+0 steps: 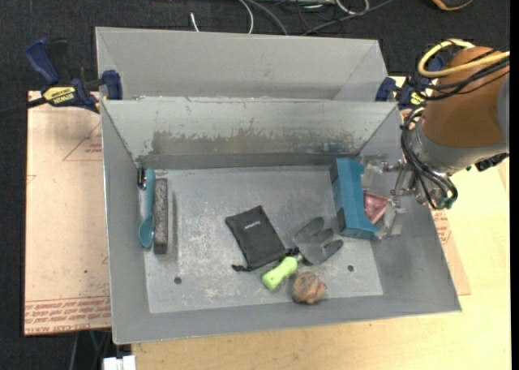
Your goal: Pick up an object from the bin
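Observation:
My gripper point(386, 196) is low at the bin's right side, just to the right of an upright blue box point(349, 196). A small pink thing point(375, 208) shows between the box and the gripper, and whether it is gripped is hidden. Left of the box lies a grey scoop head point(318, 240) on a light green handle point(280, 272). A brown, stone-like lump point(307, 286) rests just below the scoop.
A black wallet point(255, 236) lies in the middle of the bin. Along the left wall are a grey bar point(160, 214) and a teal spoon point(146, 226). The arm with its orange cover hangs over the right rim.

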Tool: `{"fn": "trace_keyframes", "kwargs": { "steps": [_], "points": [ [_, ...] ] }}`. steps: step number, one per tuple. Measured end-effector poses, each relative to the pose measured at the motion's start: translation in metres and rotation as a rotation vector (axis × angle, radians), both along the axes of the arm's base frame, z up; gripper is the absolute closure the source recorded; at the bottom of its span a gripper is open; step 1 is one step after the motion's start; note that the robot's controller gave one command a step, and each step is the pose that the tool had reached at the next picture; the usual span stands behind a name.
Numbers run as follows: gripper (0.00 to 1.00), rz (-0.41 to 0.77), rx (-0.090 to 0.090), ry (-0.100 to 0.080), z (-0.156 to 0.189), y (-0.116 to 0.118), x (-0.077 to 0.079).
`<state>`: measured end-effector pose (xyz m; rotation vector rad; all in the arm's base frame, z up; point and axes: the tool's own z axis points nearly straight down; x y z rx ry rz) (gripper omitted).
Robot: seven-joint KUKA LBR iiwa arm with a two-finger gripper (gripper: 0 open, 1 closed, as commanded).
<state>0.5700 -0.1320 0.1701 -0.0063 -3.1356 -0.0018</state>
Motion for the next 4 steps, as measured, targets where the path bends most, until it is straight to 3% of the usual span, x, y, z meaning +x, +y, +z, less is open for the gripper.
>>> {"fn": "trace_keyframes", "kwargs": {
  "steps": [1,2,3,4],
  "points": [
    [0.00,0.003,-0.001,-0.008,0.005,0.001,0.002],
    [0.00,0.026,-0.002,-0.011,-0.051,0.049,-0.036],
    [0.00,-0.005,-0.005,-0.017,-0.075,0.051,-0.081],
    [0.00,0.052,-0.001,-0.012,-0.096,0.118,-0.071]
  ]
}}
